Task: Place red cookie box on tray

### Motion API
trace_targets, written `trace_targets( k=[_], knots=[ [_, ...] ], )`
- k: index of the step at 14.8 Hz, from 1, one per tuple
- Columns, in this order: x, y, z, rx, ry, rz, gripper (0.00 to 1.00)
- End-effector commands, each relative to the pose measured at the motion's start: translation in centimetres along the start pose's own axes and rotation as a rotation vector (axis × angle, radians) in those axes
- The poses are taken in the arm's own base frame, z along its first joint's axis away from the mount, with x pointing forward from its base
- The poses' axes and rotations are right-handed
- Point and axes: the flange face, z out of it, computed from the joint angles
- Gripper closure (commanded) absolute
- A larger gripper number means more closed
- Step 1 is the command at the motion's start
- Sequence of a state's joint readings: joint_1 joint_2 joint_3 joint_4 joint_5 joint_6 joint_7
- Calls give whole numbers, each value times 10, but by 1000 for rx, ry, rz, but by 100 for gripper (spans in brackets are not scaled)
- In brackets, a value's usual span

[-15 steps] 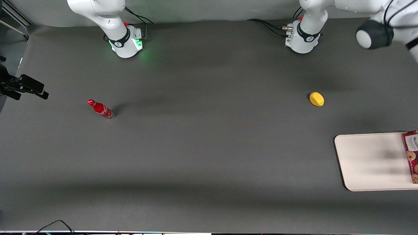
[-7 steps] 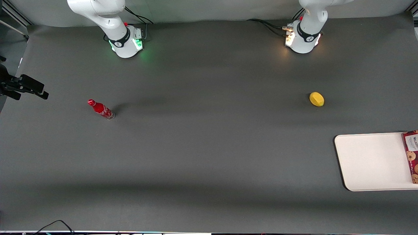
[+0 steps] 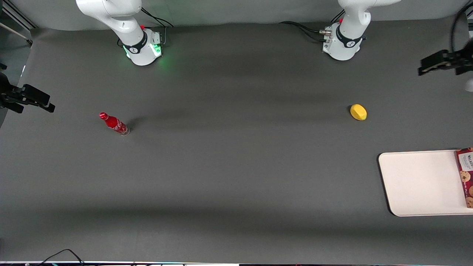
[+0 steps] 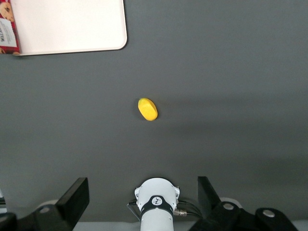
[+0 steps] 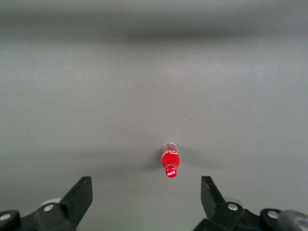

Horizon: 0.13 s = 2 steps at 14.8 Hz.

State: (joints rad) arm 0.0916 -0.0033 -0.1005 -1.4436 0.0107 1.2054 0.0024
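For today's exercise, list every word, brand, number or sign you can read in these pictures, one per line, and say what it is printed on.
White script logo on the red bottle: too small to read.
White label panel on the red cookie box, which lies on the tray: too blurred to read.
Round emblem on the left arm's base: a symbol, no words.
The end effector, open, bears no text.

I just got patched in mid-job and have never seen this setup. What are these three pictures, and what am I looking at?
Two white robot arms are bolted to a dark grey table. The wide picture faces them from the front; the other two come from cameras on each arm's wrist. Only one arm works. Its hand hangs high above the table's edge at its own end, open and holding nothing. Nearer the front camera than the hand lies a cream tray with the red cookie box resting on its outer edge. A yellow lemon lies between hand and tray. A small red bottle stands toward the parked arm's end.
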Motion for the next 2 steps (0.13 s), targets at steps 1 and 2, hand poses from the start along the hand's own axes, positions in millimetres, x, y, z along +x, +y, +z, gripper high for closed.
trace_targets(
  k=[1, 2],
  knots=[
    [-16, -9, 5, 12, 45, -6, 0],
    [-11, -10, 3, 11, 52, -3, 0]
  ],
)
